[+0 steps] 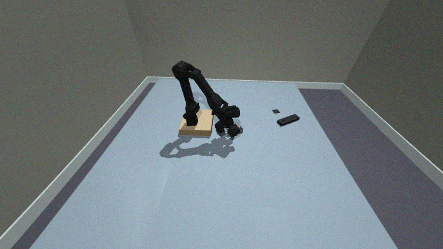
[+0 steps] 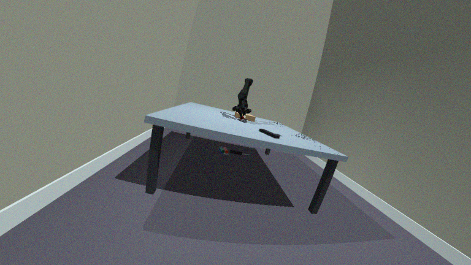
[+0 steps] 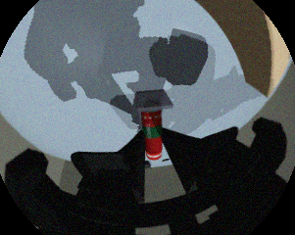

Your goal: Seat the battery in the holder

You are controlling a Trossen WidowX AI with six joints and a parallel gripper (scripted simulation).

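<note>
Battery pinched in the claw, low over the tabletop beside the arm's base block.

The claw (image 3: 153, 157) is closed on the battery (image 3: 151, 136), which is gripped at its red lower body between the two dark fingers. The battery is seen in the wrist view projecting forward out of the claw, a green band across its middle and a grey cap at its far end. In the top view the claw (image 1: 232, 131) is held low, just beside the tan base block (image 1: 196, 123), and a small patch of red is visible at the fingertips. Whether the battery touches the pale blue tabletop (image 1: 228, 184) cannot be told. The black holder (image 1: 288, 119) is lying well apart from the claw, with a small dark square piece (image 1: 276, 111) near it.
</note>
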